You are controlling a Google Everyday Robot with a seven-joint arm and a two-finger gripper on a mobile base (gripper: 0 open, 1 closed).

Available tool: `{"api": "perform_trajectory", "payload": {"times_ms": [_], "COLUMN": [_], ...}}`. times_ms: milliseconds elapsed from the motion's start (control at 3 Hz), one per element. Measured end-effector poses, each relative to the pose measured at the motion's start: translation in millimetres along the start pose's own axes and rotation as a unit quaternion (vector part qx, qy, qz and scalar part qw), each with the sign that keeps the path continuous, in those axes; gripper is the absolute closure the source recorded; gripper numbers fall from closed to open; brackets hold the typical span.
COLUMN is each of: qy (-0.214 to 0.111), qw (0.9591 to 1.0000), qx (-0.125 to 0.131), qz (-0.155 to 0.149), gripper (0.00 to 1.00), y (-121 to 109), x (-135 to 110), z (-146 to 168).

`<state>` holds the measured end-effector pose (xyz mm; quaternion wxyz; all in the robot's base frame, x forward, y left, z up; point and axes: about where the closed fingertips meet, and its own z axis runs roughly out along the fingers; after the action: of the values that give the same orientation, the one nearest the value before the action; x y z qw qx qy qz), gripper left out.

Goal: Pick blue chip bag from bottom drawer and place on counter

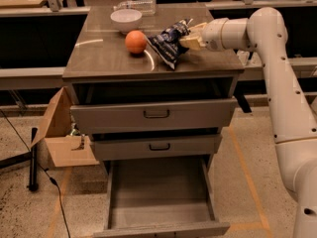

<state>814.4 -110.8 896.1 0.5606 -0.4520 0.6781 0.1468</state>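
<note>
Letting go of the blue chip bag's edge, the claw (189, 36) hovered over the bench (109, 58); released askew, the bag could topple against the orange ball (135, 41) beyond the claw.

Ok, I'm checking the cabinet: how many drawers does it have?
3: top drawer, middle drawer below it, bottom drawer pulled out. The gripper is over the counter, letting go of the blue chip bag.
</note>
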Motion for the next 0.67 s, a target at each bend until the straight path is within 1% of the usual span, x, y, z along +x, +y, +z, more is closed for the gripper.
{"api": "perform_trajectory", "payload": {"times_ms": [333, 667], "qy": [-0.002, 0.001], "qw": [0.9998, 0.9993], "qx": [0.018, 0.038], "qz": [-0.007, -0.004], "gripper": [0.31, 0.09], "y": [-12.4, -21.6], "x": [1.0, 5.7], "z": [5.2, -2.7]}}
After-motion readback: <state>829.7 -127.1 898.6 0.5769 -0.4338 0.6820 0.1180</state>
